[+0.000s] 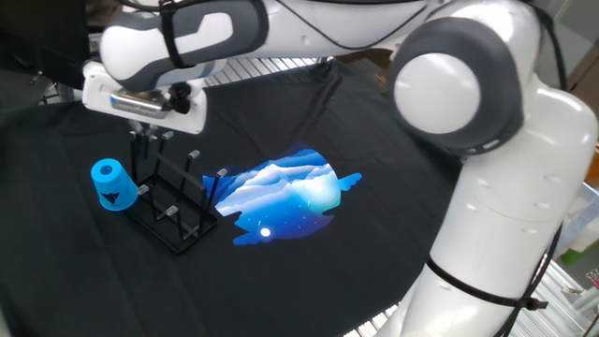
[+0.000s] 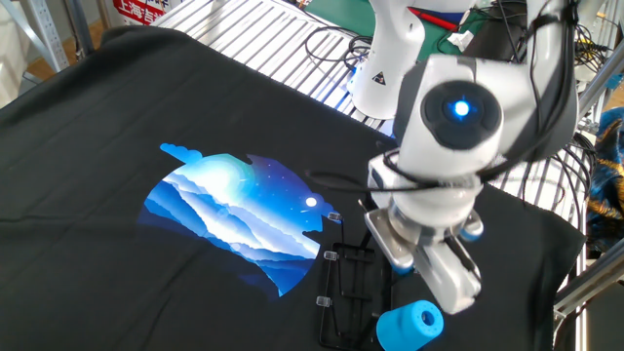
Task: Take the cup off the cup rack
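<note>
The blue cup (image 1: 111,185) with a dark triangular mark sits upside down over a peg at the left end of the black wire cup rack (image 1: 176,208). In the other fixed view the cup (image 2: 409,325) is at the near right corner of the rack (image 2: 349,285). My gripper (image 1: 147,137) hangs above the rack's back left part, just right of and above the cup, not touching it. Its dark fingers look apart and empty. In the other fixed view the white hand (image 2: 430,265) hides the fingers.
A black cloth (image 1: 309,103) with a blue and white print (image 1: 285,192) covers the table. The arm's large white links (image 1: 487,159) fill the right side. A metal grid and cables (image 2: 322,49) lie behind the table.
</note>
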Motion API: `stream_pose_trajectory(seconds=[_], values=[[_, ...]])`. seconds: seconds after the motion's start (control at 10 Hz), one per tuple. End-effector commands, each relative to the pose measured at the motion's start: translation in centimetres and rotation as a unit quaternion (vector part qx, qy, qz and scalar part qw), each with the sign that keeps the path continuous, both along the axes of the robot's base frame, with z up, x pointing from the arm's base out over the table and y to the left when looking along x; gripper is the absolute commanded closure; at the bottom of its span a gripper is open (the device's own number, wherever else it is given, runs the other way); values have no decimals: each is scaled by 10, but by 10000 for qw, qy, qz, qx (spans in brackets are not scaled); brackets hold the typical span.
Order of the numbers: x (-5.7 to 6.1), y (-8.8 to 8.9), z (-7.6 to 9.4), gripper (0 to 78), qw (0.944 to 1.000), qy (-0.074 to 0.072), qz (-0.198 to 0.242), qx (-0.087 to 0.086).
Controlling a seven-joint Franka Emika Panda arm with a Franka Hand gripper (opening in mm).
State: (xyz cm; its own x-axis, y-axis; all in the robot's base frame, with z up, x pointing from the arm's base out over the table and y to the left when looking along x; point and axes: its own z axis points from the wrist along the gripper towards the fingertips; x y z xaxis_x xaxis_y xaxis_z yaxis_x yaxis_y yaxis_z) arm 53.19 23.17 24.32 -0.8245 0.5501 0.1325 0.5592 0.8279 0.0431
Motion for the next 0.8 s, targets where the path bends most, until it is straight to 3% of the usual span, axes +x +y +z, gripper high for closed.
stream_pose_trajectory(seconds=[0.1, 0.8], values=[[11, 14, -11, 776, 9997, 14, -252, 26], [13, 18, -16, 776, 9994, -38, -339, -3]])
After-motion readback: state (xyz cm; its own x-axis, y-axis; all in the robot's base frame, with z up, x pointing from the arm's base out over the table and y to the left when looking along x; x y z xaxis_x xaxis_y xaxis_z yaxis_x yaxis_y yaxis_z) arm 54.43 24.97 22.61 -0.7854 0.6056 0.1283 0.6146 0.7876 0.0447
